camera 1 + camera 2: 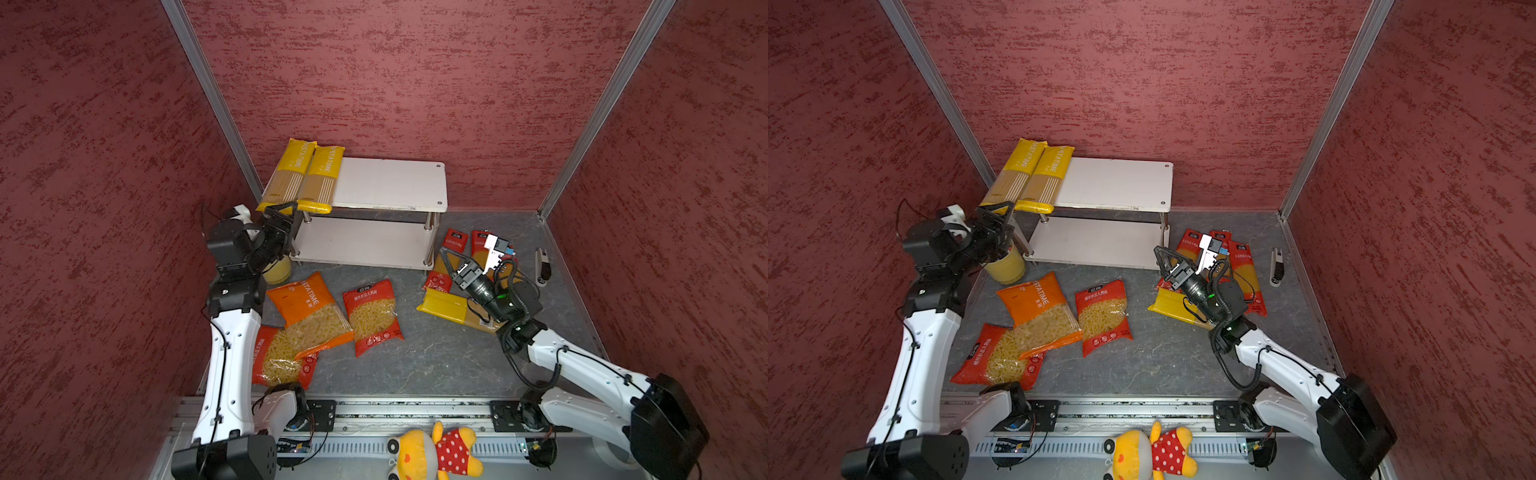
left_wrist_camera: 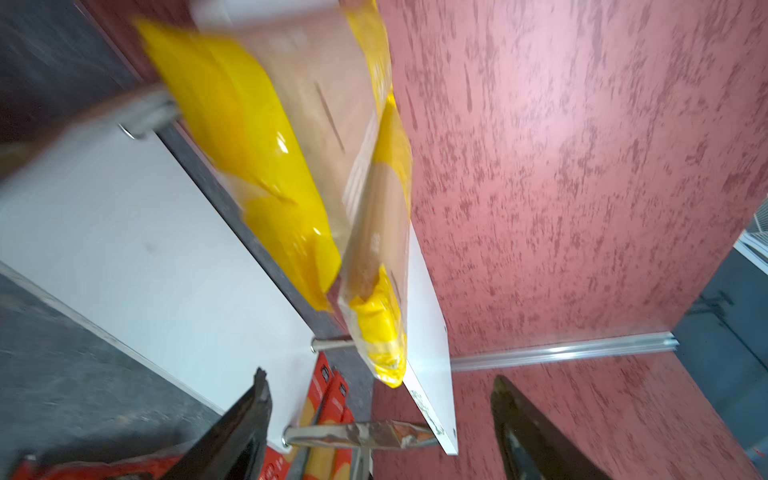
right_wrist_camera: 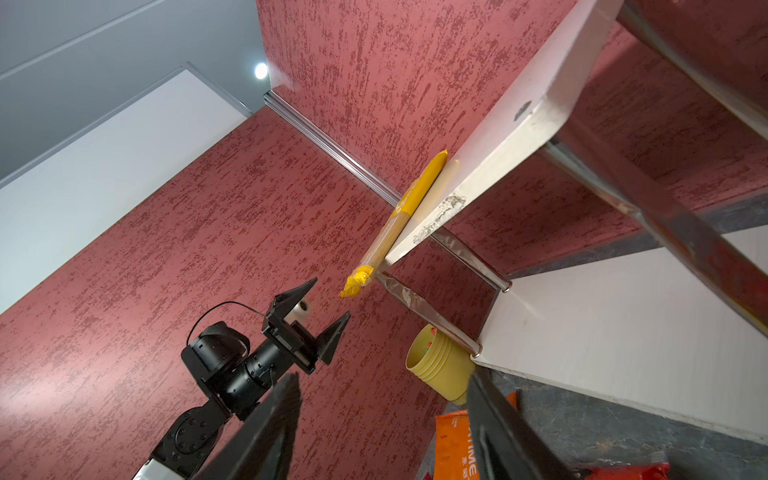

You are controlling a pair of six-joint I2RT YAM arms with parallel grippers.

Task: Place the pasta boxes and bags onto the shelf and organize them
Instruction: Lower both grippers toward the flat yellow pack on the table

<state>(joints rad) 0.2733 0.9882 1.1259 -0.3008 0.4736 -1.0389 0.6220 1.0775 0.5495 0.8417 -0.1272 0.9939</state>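
The white two-tier shelf stands against the back wall. Two yellow spaghetti packs lie side by side on the left of its top board, their near ends overhanging the front edge. My left gripper hangs open just in front of those ends, holding nothing. On the floor lie an orange macaroni bag, two red short-pasta bags, red spaghetti packs and a third yellow pack. My right gripper is open and empty above the red packs.
A yellow pen cup stands by the shelf's left front post, under my left wrist. A small black-and-white device lies near the right wall. A yellow plush toy sits on the front rail. Red walls close three sides.
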